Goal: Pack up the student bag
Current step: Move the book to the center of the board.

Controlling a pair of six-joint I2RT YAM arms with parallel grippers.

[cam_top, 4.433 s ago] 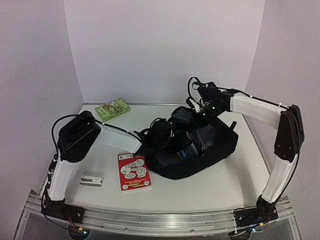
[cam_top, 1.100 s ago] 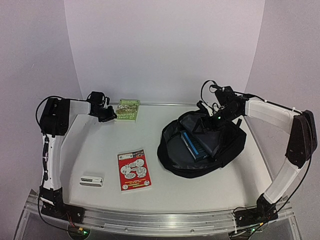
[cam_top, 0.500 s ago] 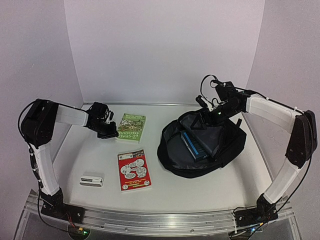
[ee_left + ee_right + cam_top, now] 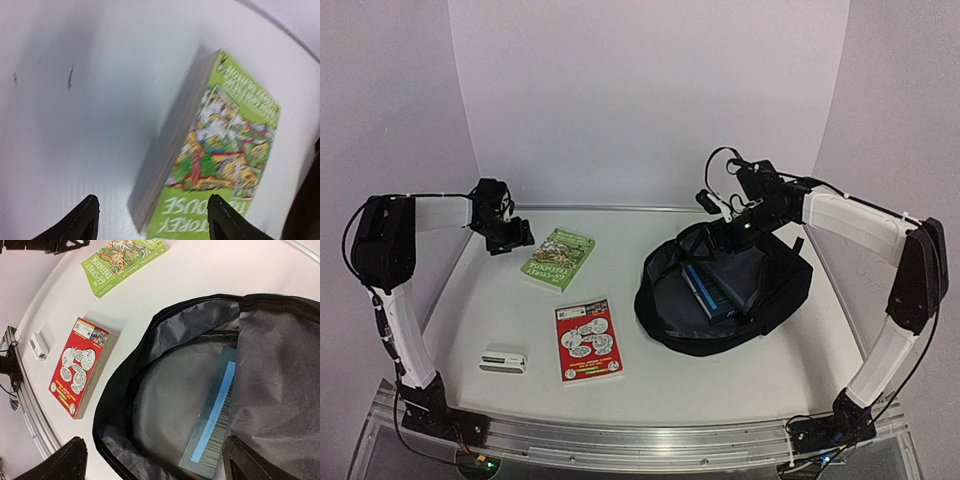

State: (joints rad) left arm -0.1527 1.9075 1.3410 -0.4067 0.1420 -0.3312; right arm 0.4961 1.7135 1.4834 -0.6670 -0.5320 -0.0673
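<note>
Green book (image 4: 558, 259), red book (image 4: 587, 340) — small white box (image 4: 503, 359) beside

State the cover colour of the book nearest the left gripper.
Bright green book; left wrist view shows it best.

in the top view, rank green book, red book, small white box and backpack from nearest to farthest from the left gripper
1. green book, just right of the left gripper, far side.
2. red book and small white box, near side: too close to call.
3. backpack, right side.

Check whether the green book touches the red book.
Apart. The top view shows bare table between the green book and the red book.
</note>
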